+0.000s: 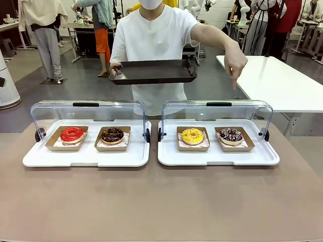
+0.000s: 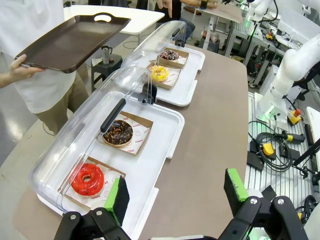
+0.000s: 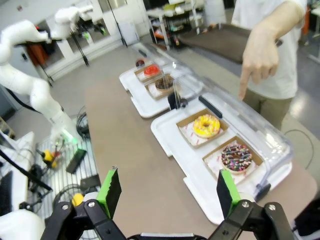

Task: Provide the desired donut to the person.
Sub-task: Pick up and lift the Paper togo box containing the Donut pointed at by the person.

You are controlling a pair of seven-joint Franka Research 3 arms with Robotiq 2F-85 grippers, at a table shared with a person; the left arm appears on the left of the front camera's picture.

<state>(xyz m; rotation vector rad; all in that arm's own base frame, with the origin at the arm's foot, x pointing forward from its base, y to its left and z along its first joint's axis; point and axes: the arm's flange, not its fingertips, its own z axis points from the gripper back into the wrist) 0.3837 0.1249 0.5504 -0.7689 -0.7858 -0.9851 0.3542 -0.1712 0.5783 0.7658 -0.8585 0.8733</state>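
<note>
Right tool spread wide, sprinkled donut beyond

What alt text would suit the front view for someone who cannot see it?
A person in a white shirt holds a dark tray and points down with the other hand toward the right case, holding a yellow donut and a sprinkled donut. The left case holds a red donut and a chocolate donut.

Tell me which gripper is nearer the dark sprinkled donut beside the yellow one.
Right. The right gripper hovers well away from the white tray, on the side of the sprinkled donut; the left gripper hangs well away too, on the side of the red donut, at the far end of the other tray.
</note>
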